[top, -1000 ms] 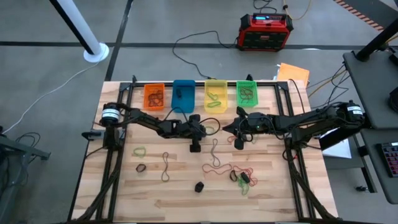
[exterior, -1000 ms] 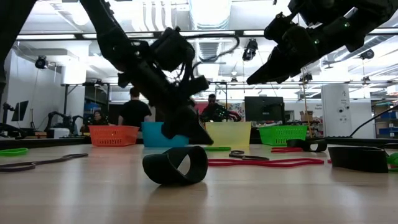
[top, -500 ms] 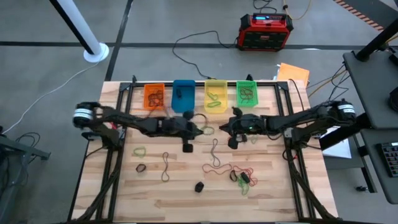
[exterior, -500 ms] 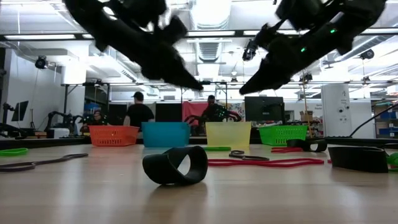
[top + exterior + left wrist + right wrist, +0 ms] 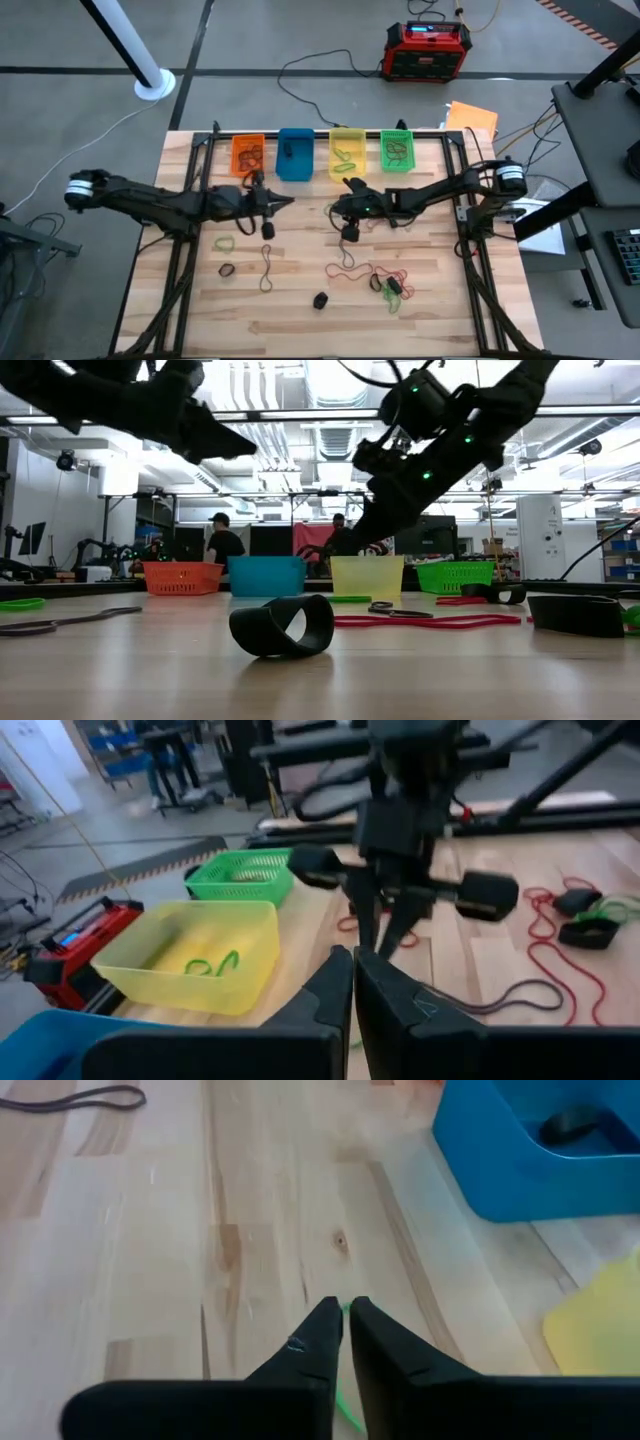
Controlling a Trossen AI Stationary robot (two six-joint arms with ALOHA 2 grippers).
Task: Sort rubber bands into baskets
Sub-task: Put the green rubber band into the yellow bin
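Four baskets stand in a row at the table's far edge: orange [image 5: 248,155], blue [image 5: 294,153], yellow [image 5: 346,152] and green [image 5: 396,150]. Rubber bands lie loose on the table: a green loop [image 5: 224,242], brown ones [image 5: 267,265], a red tangle [image 5: 375,272] and a black clump [image 5: 320,299]. My left gripper [image 5: 288,204] is shut and empty, high above the table in front of the blue basket. My right gripper [image 5: 333,210] is shut in front of the yellow basket, pointing down and left above a green band [image 5: 350,1395] on the wood.
A red-black box [image 5: 425,50] with a cable sits on the floor beyond the table. A wide black loop [image 5: 282,625] and a red band [image 5: 430,621] lie near the low camera. People stand in the room behind. Bare wood lies along the near edge.
My left gripper has risen from just above the table and drawn back toward the table's left edge. My right gripper has gone toward the table's left edge, from in front of the green basket to in front of the yellow one, and has come lower.
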